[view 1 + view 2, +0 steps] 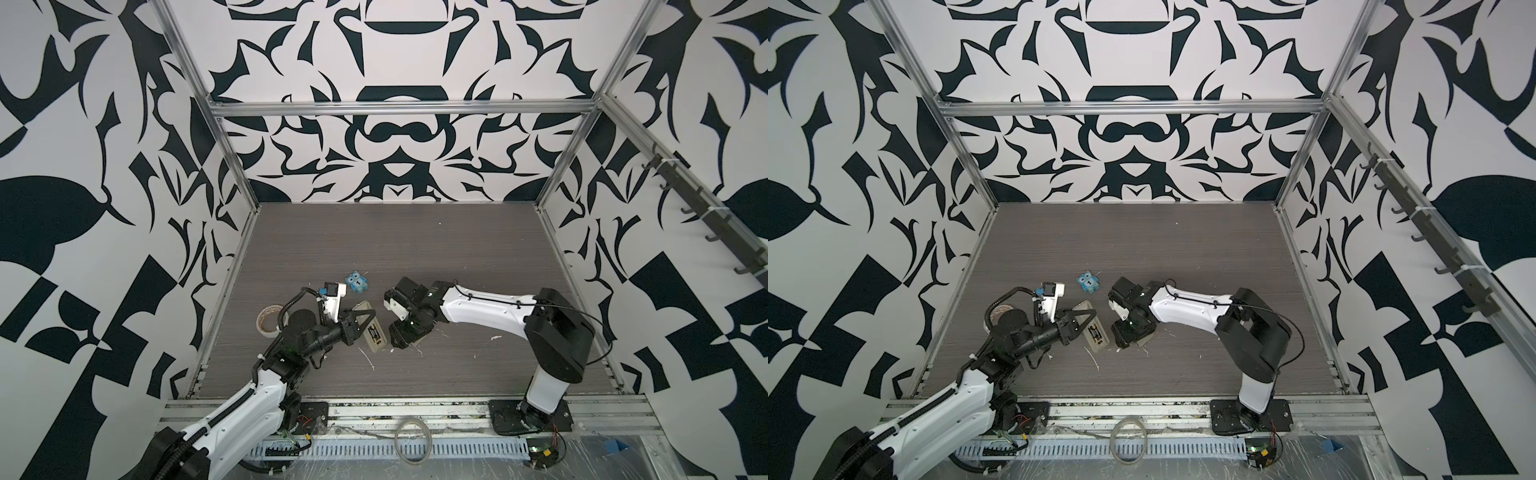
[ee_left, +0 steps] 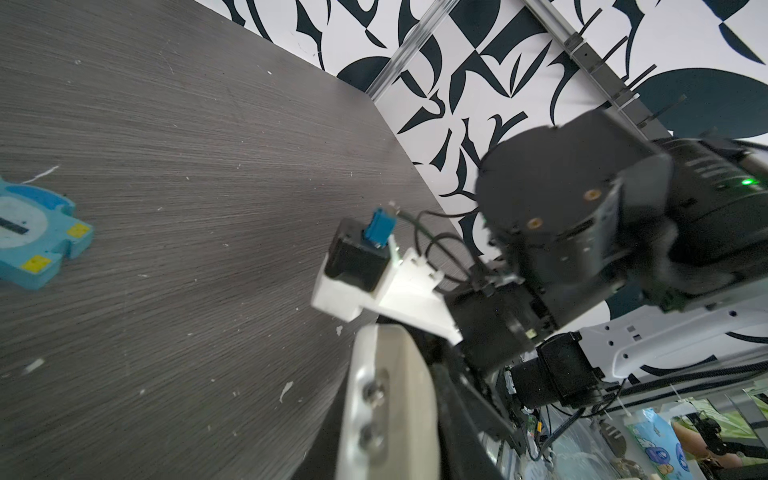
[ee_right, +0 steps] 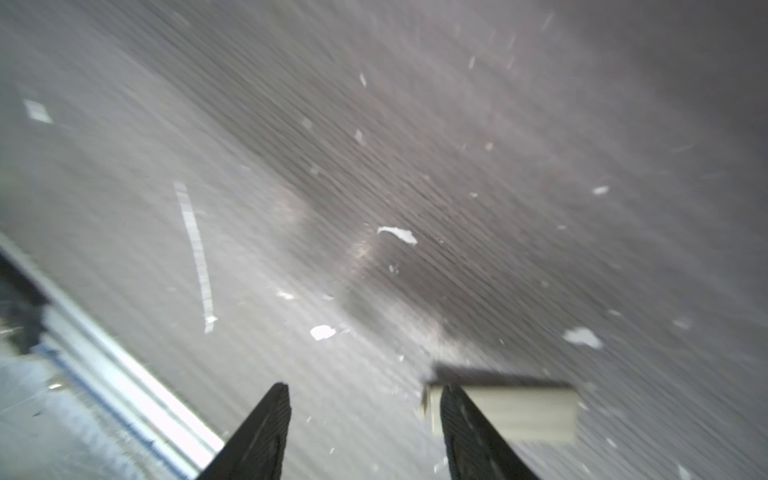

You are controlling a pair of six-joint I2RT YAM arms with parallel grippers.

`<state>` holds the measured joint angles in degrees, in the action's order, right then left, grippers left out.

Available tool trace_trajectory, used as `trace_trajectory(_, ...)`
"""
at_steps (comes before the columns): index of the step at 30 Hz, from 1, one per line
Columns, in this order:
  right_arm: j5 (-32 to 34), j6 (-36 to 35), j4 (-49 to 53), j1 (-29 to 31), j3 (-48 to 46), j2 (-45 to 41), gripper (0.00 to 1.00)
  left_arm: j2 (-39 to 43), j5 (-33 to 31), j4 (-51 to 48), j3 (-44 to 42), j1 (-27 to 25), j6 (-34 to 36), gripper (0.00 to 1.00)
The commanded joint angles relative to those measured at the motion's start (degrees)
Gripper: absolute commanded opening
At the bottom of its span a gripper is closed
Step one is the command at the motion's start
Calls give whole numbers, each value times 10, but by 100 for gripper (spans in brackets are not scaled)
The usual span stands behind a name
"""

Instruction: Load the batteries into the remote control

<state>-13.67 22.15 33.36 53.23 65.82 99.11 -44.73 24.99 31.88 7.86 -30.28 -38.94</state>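
The remote control (image 1: 371, 330) is held up above the table's front middle, pale back up and battery bay uncovered. Two dark batteries (image 1: 373, 334) lie side by side in the bay, seen in both top views (image 1: 1096, 333). My left gripper (image 1: 362, 321) is shut on the remote's far half from the left. In the left wrist view the remote's pale edge (image 2: 405, 399) fills the jaws. My right gripper (image 1: 398, 336) hangs just right of the remote, pointing down. Its fingers (image 3: 266, 432) stand open over bare table, with nothing between them. A small pale cover plate (image 3: 523, 411) lies against the outside of one finger.
A blue owl figure marked "1" (image 1: 356, 284) lies just behind the remote. A tape roll (image 1: 267, 319) sits at the left table edge beside my left arm. White scraps (image 1: 368, 357) litter the front of the table. A clear ring (image 1: 411, 440) rests on the front rail.
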Motion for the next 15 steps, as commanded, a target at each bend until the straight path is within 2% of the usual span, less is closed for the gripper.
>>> trace_trajectory(1,9,14,24,0,9,-39,63,-5,2,21,-8,0,6,0)
trace_trajectory(6,28,13,48,-8,-24,-62,65,-6,3,22,-8,-1,5,0)
trace_trajectory(15,8,26,23,-45,-96,-101,65,-8,3,22,-7,0,5,0)
